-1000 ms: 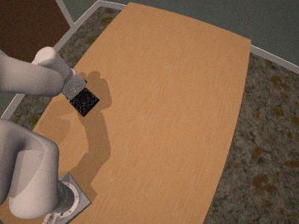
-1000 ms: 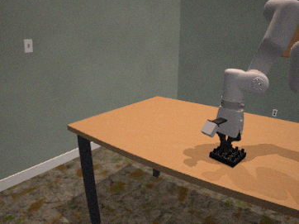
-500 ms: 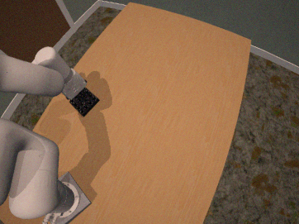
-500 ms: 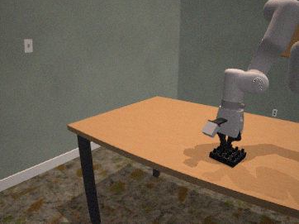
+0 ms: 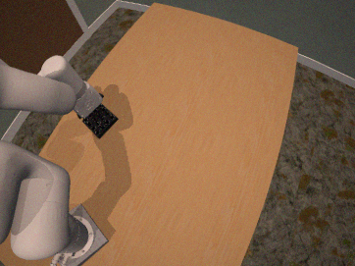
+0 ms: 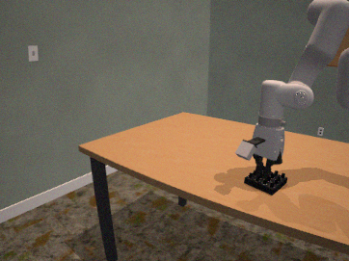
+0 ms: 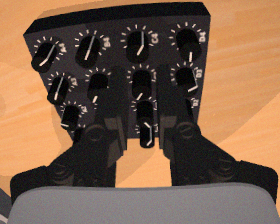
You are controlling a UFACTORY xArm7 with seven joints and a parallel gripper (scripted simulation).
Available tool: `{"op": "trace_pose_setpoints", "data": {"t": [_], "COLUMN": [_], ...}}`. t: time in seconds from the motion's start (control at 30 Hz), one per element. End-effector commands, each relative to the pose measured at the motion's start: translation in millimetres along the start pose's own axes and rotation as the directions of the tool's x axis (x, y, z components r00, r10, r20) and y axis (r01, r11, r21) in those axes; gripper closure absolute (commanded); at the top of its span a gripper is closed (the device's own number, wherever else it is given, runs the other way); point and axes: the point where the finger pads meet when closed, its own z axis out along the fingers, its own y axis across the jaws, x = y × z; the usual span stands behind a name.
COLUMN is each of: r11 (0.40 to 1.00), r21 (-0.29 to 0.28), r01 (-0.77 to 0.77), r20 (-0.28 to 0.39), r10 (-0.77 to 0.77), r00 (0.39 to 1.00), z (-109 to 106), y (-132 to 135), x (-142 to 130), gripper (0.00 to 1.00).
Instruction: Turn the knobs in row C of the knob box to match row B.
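Observation:
The black knob box (image 5: 100,129) (image 6: 273,189) (image 7: 163,30) stands on the table. My gripper (image 6: 265,170) (image 7: 141,83) is partly open and holds nothing. In the wrist view its fingers stand on either side of knob C3 (image 7: 141,86); contact cannot be told. The lines of C3 and B3 (image 7: 97,90) both lean to the lower left. Knob C4 (image 7: 136,50) and knob B4 (image 7: 87,56) both point roughly upward, C4 slightly right. Knob C2 (image 7: 145,109) shows between the fingers, its line unclear. C1 (image 7: 146,137) points rightward. The left finger hides B2 and B1.
Row A, with A4 (image 7: 42,61), lies at the wrist view's left; row D, with D4 (image 7: 189,49), lies at its right. The right finger partly covers D2. The box is near an edge of the wooden table (image 5: 206,129) (image 6: 159,150), and the arm base (image 5: 80,237) stands on the same table.

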Motion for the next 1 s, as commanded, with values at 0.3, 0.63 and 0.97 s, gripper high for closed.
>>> {"op": "trace_pose_setpoints", "data": {"t": [0.3, 0.63, 0.97], "r11": [1.000, 1.000, 1.000], "r21": [-0.001, -0.001, -0.002], "r01": [0.000, 0.000, 0.000], "r20": [-0.002, -0.002, -0.002], "r10": [0.000, 0.000, 0.000], "r00": [1.000, 1.000, 1.000], "z": [-1, -4, -28], "y": [1, 1, 1], "x": [1, 1, 1], "gripper": [0.81, 0.81, 0.81]}}
